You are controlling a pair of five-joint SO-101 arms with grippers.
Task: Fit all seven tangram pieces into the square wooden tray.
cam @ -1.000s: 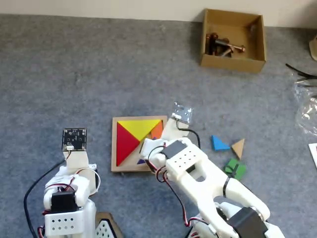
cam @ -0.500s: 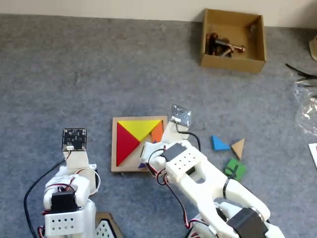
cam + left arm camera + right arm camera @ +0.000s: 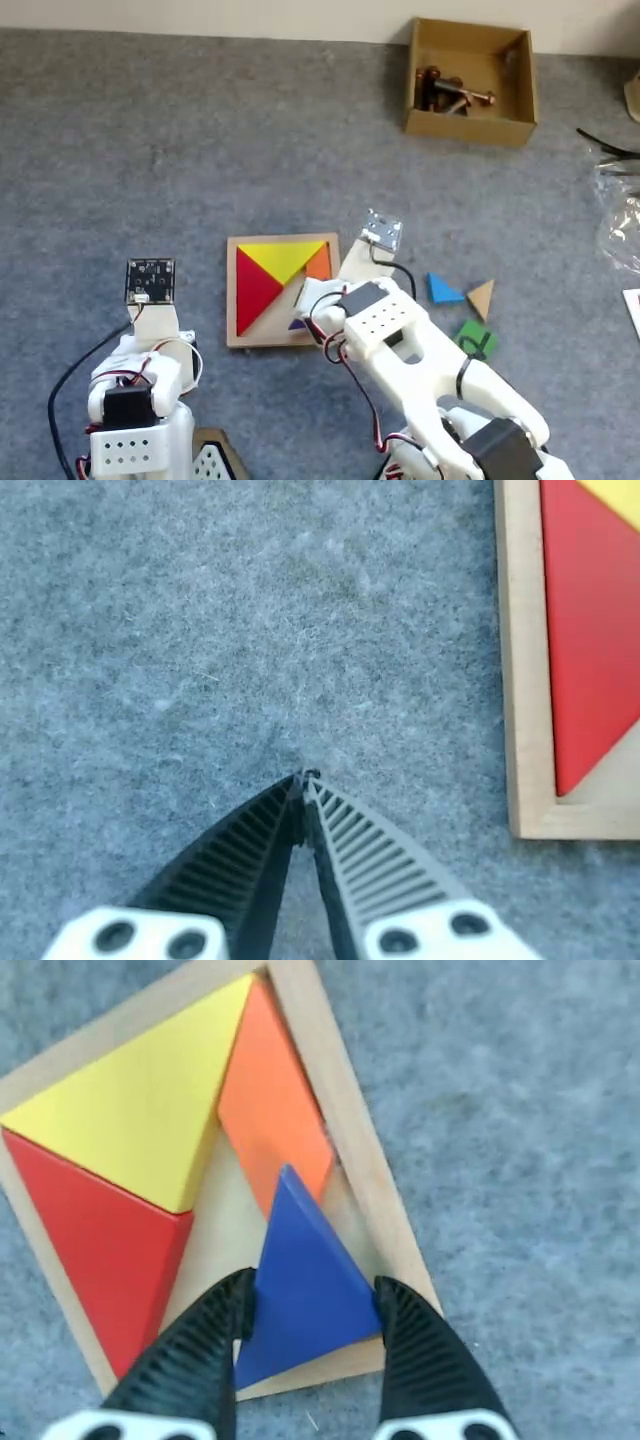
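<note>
High view: the square wooden tray [image 3: 232, 300] lies flat on the grey felt [image 3: 150, 150] near the middle of the table, between the two arms. Seated inside it are a yellow triangle [image 3: 280, 258] along the far edge, a red triangle [image 3: 255, 290] along the side nearer the left arm, and an orange parallelogram [image 3: 318, 263] at the far corner on the right arm's side.

Right wrist view: the right gripper [image 3: 313, 1290] is positioned over the tray's near corner on its own side. Its fingers are spread and press the two slanting edges of a dark blue triangle [image 3: 300, 1250], pinching it between them. The triangle's point faces the orange parallelogram and touches or overlaps its edge. One base corner lies across the tray rim. Whether the piece is seated or held above the tray floor cannot be determined.

Left wrist view: the left gripper [image 3: 303, 778] hangs over bare felt, just beside the tray's outer edge and apart from it. Its fingers are pressed together with nothing between them.

Outstanding pieces, high view: a light blue triangle [image 3: 441, 289] and a tan triangle [image 3: 482, 297] lie just beside each other on the felt, beyond the right arm and well apart from the tray. A green piece [image 3: 474, 341] lies near them, partly hidden by the right arm.

A cardboard box [image 3: 470, 128] stands at the table's far edge; its contents are brown and cannot be identified.
</note>
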